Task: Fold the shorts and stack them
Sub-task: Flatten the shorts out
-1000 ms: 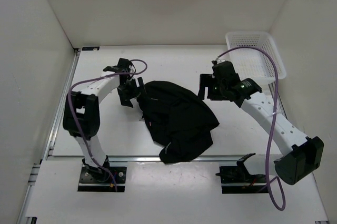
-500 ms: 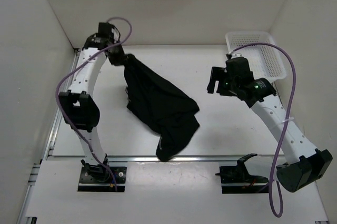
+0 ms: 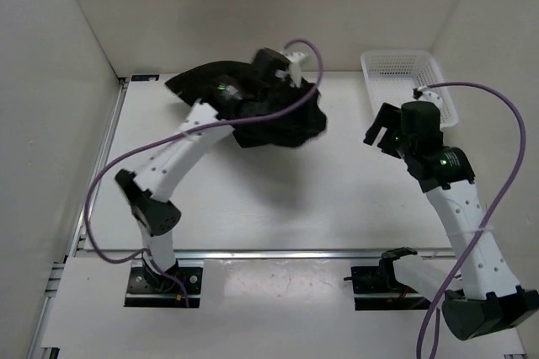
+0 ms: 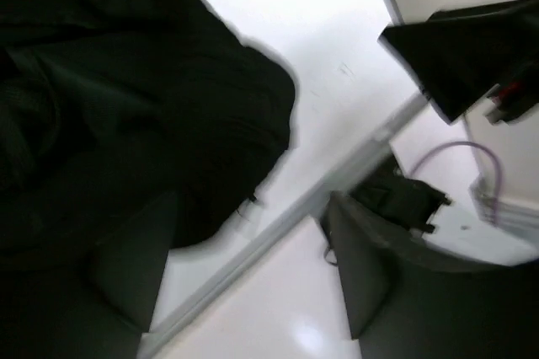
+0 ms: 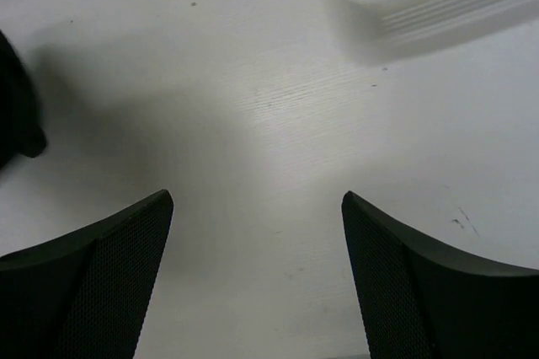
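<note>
The white table point(image 3: 253, 174) is a flat, matt top boxed in by pale walls. The one thing plainly resting on it is a white mesh basket point(image 3: 404, 81), tucked into the far right corner. Well to the left of the basket, at the far left corner, a small black bracket point(image 3: 145, 78) sits at the table's edge. Nearer than the basket, a metal rail point(image 3: 278, 252) runs across the full width. Left of the basket the black shorts point(image 3: 195, 81) are bunched up over the far side, a soft shadow beneath them; whether any cloth touches the top, I cannot tell.
</note>
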{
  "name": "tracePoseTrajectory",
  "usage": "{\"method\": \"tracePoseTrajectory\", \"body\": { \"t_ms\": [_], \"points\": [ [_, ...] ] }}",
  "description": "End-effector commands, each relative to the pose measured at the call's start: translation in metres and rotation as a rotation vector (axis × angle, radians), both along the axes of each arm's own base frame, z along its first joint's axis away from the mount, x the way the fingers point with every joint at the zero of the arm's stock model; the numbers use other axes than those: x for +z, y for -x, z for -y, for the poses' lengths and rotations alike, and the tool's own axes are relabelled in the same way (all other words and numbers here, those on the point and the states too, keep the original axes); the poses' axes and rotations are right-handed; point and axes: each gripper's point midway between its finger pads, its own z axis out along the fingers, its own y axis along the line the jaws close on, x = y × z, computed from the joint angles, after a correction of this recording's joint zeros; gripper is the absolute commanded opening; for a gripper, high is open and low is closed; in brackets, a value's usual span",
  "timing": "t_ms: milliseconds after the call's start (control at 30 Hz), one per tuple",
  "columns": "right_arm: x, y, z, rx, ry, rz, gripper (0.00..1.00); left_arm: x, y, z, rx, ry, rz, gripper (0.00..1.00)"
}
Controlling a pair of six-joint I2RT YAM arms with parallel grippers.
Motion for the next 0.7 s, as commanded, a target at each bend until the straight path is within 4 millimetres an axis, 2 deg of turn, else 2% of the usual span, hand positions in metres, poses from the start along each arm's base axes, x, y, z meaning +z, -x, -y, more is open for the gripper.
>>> {"method": "tracePoseTrajectory", "body": {
  "t_ms": [0, 33, 133, 167, 200, 233, 267, 300, 333, 367, 400, 433, 500, 533, 600, 633, 667],
  "points": [
    [-0.001, 0.005, 0.027, -0.104, 0.021, 0.036, 0.87, -0.046, 0.022, 0.031, -0.047, -0.075, -0.124, 0.9],
    [-0.002, 0.005, 0.031, -0.106, 0.031, 0.036, 0.88, -0.046, 0.02, 0.026, -0.024, -0.1, -0.123, 1.0],
    [-0.012, 0.007, 0.026, -0.071, 0.015, 0.006, 0.88, -0.031, -0.008, -0.013, 0.101, -0.113, -0.092, 1.0],
    [-0.012, 0.007, 0.022, -0.056, 0.005, 0.003, 0.88, -0.028, -0.017, -0.024, 0.136, -0.104, -0.078, 0.97],
    [-0.016, 0.006, 0.018, -0.027, 0.001, -0.014, 0.88, -0.042, -0.031, -0.045, 0.192, -0.122, -0.102, 0.94],
    [-0.021, 0.005, 0.009, 0.011, -0.022, -0.038, 0.88, -0.032, -0.035, -0.057, 0.228, -0.088, -0.083, 0.89],
    [-0.028, 0.005, 0.004, 0.032, -0.033, -0.061, 0.88, -0.035, -0.039, -0.068, 0.254, -0.09, -0.088, 0.77],
    [-0.031, 0.005, -0.001, 0.056, -0.049, -0.076, 0.9, -0.041, -0.047, -0.088, 0.301, -0.095, -0.098, 0.71],
    [-0.042, 0.006, -0.009, 0.094, -0.051, -0.114, 0.9, -0.056, -0.041, -0.101, 0.329, -0.112, -0.136, 0.65],
    [-0.052, 0.009, -0.016, 0.121, -0.058, -0.146, 0.9, -0.062, -0.043, -0.109, 0.356, -0.105, -0.144, 0.6],
    [-0.06, 0.012, -0.024, 0.156, -0.074, -0.174, 0.9, -0.072, -0.044, -0.122, 0.392, -0.111, -0.166, 0.5],
    [-0.071, 0.013, -0.033, 0.193, -0.068, -0.214, 0.91, -0.096, -0.032, -0.135, 0.417, -0.143, -0.21, 0.47],
    [-0.092, 0.021, -0.046, 0.254, -0.074, -0.287, 0.91, -0.119, -0.028, -0.144, 0.451, -0.137, -0.25, 0.47],
    [-0.106, 0.024, -0.055, 0.284, -0.06, -0.337, 0.92, -0.147, -0.02, -0.153, 0.469, -0.166, -0.315, 0.59],
    [-0.123, 0.032, -0.067, 0.332, -0.055, -0.399, 0.92, -0.165, -0.015, -0.153, 0.467, -0.157, -0.363, 0.76],
    [-0.133, 0.038, -0.08, 0.375, -0.038, -0.435, 0.92, -0.178, -0.015, -0.153, 0.475, -0.164, -0.384, 0.92],
    [-0.135, 0.037, -0.087, 0.398, -0.033, -0.435, 0.91, -0.189, -0.018, -0.149, 0.467, -0.174, -0.41, 0.94]
  ]
}}
